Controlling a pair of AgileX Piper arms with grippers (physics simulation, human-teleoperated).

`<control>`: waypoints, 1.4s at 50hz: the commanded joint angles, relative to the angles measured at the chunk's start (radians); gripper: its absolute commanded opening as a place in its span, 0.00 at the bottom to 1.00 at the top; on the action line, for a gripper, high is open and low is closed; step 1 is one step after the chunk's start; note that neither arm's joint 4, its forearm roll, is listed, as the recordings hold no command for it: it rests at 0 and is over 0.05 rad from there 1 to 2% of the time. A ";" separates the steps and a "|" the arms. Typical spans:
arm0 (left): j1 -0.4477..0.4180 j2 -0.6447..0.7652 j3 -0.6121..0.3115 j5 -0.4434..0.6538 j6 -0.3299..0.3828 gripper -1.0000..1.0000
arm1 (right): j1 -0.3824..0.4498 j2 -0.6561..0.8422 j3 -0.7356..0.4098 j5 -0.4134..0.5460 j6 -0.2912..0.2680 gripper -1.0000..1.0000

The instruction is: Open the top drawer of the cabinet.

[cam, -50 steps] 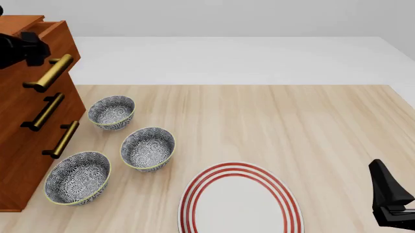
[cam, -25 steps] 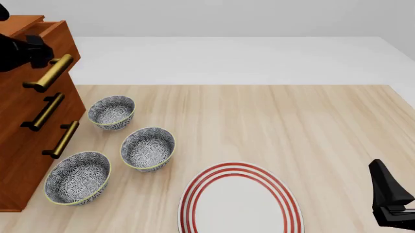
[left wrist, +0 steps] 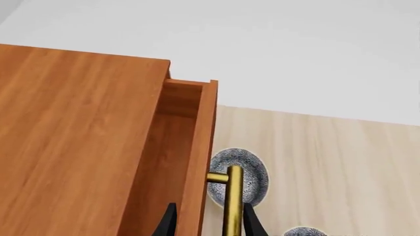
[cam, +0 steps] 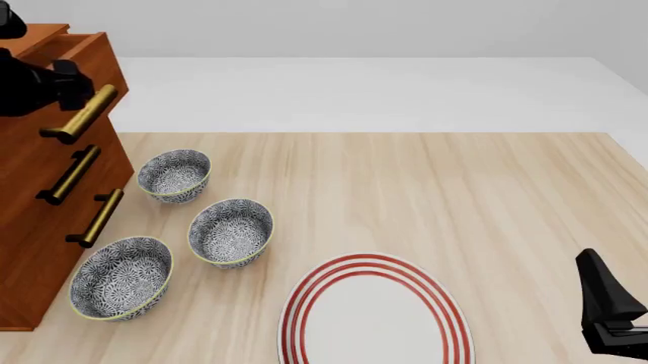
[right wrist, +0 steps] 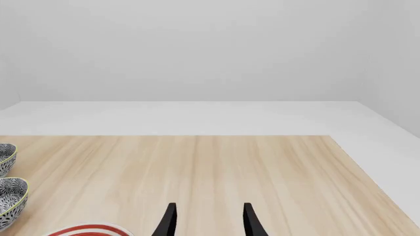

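Observation:
The reddish-brown cabinet (cam: 30, 205) stands at the table's left edge. Its top drawer (cam: 109, 64) is slid out a little, and a gap shows behind the drawer front (left wrist: 200, 147) beside the cabinet top (left wrist: 72, 137). My left gripper (cam: 69, 87) is at the upper end of the brass handle (cam: 83, 114). In the left wrist view the handle (left wrist: 231, 206) and the drawer front both lie between the spread fingers of that gripper (left wrist: 210, 222), with the bar close to one finger. My right gripper (cam: 611, 315) waits at the near right, open and holding nothing (right wrist: 208, 221).
Two lower drawers with brass handles (cam: 71, 174) (cam: 96, 218) are closed. Three patterned bowls (cam: 174, 174) (cam: 231, 231) (cam: 121, 277) sit just in front of the cabinet. A red-ringed white plate (cam: 375, 311) lies at the near middle.
The left gripper has shifted slightly rightward, away from the cabinet, and the top drawer and its handle have come out a bit with it. The right arm has stayed still.

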 commanded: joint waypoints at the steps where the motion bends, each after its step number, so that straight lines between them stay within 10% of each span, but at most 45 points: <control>1: -0.016 0.020 0.014 0.000 -0.008 1.00 | 0.000 0.000 0.000 0.000 0.000 1.00; 70: -0.094 0.145 0.058 -0.046 0.037 1.00 | 0.000 0.000 0.000 0.000 0.000 1.00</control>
